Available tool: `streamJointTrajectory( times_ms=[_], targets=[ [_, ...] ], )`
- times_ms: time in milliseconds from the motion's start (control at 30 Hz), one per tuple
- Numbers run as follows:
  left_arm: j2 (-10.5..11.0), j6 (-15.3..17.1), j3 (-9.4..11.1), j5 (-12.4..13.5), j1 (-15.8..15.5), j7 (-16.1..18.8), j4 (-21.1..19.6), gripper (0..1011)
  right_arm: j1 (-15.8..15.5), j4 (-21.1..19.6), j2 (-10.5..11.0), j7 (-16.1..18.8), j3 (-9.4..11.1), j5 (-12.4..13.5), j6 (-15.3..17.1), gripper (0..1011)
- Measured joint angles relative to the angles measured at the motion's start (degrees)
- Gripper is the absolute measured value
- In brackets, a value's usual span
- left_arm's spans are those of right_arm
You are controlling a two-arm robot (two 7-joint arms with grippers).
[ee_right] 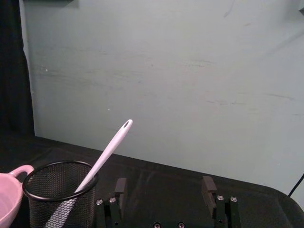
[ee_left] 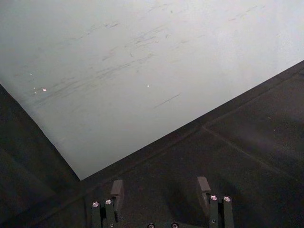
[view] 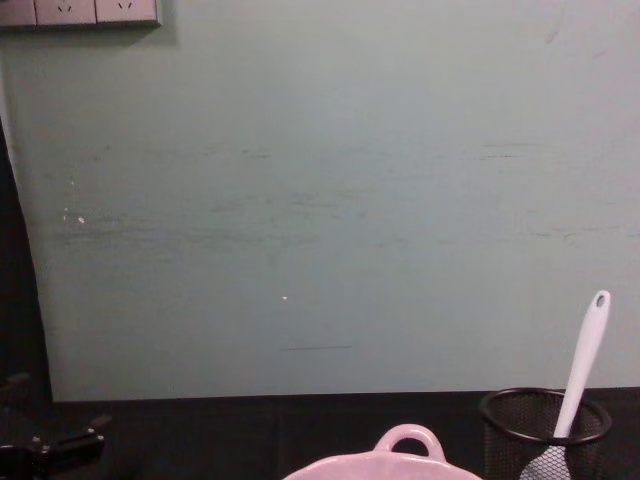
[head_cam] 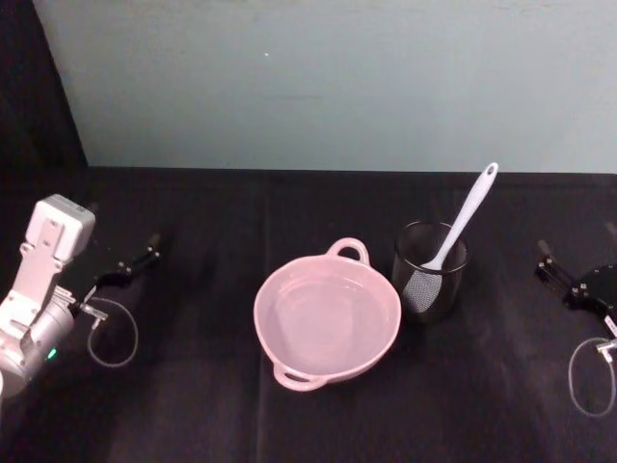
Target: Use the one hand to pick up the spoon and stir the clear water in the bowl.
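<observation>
Upright, spoon point(head_cam: 466, 217) inside mesh cup point(head_cam: 430, 271)

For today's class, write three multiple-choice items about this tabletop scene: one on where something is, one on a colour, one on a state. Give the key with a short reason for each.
1. Where is the spoon?
A. Lying in the bowl
B. Standing in the mesh cup
C. Held by a gripper

2. What colour is the bowl?
A. Pale pink
B. Blue
C. Black

3. How is the right gripper?
A. Shut on the spoon
B. Shut, holding nothing
C. Open, holding nothing

Key: 1 B, its blade sits inside the mesh cup, handle leaning out. 2 A, pink shows against the black table. 3 C, the right wrist view shows its fingers spread with nothing between.
</observation>
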Motion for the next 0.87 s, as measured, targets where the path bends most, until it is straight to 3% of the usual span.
streamJointTrajectory(
  times_ms=[867],
  targets=[
    [0.00,0.00,0.00,0.00,0.00,0.00,0.00,1005,0.00,-0.14,0.09,-0.01,-0.09,-0.07,0.10,1002]
  ],
)
